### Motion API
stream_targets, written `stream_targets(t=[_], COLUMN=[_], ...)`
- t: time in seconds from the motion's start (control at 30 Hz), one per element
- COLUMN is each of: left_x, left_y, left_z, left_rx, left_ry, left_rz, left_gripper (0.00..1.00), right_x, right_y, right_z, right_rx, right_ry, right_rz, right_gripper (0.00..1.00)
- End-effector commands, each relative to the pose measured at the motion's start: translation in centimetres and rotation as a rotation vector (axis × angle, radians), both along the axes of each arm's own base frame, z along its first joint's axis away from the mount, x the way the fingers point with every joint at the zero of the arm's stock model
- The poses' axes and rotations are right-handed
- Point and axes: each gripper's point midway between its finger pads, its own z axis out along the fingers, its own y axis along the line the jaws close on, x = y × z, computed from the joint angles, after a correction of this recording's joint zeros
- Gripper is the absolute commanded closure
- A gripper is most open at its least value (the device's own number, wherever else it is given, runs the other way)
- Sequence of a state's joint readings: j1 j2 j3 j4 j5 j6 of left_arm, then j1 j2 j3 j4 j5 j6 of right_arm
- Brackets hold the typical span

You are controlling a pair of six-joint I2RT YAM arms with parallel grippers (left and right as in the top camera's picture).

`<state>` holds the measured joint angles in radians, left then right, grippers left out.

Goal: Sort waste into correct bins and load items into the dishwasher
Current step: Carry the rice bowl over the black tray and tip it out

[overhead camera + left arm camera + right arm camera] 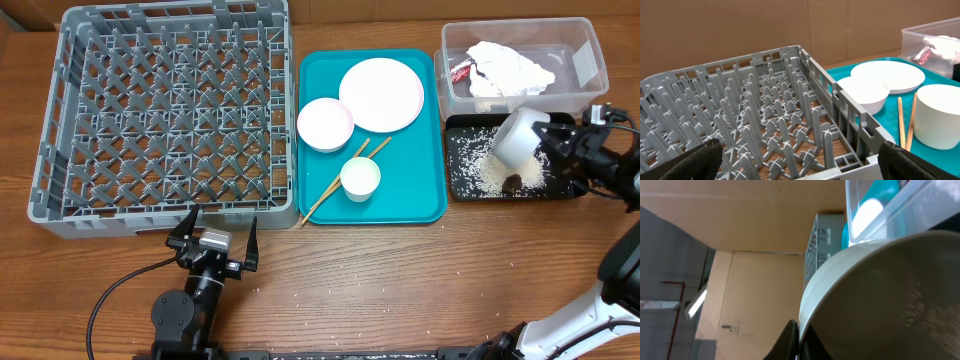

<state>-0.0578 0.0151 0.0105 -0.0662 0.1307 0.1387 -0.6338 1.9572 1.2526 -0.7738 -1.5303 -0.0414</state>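
Tabletop (400, 280) — bowl (517, 140) between right fingers (788, 340)

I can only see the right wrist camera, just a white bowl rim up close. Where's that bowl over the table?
Observer: The bowl, gripped by the right fingers, is tipped on its side above the black tray.
Operator: Anything in that tray?
Observer: Rice grains and a small brown lump.
Operator: And the left arm?
Observer: The left fingers are open and empty, in front of the grey rack.
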Motion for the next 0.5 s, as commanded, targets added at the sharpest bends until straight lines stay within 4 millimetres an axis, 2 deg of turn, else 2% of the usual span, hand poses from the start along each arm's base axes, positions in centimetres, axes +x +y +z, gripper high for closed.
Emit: stream_targets(t=[0.0,0.37,0.47], left_x=[0.03,0.03,0.03], left_y=[0.27,0.28,0.27], left_z=[-0.08,-0.08,-0.07], left_rx=[0.011,0.011,0.011], left_ry=[-0.005,-0.005,-0.005], left_rz=[0.013,0.013,0.013], left_gripper=[0.00,0.00,0.00], right_x=[0.08,0.47,-0.16], right_y=[-0.91,-1.07,-0.26], right_z=[0.58,0.70,0.77], right_rx=[0.084,0.203,0.259], right_ry=[0.048,0.208,0.285], right_rz=[-0.012,-0.008,-0.003], right_gripper=[0.96,0.96,0.96])
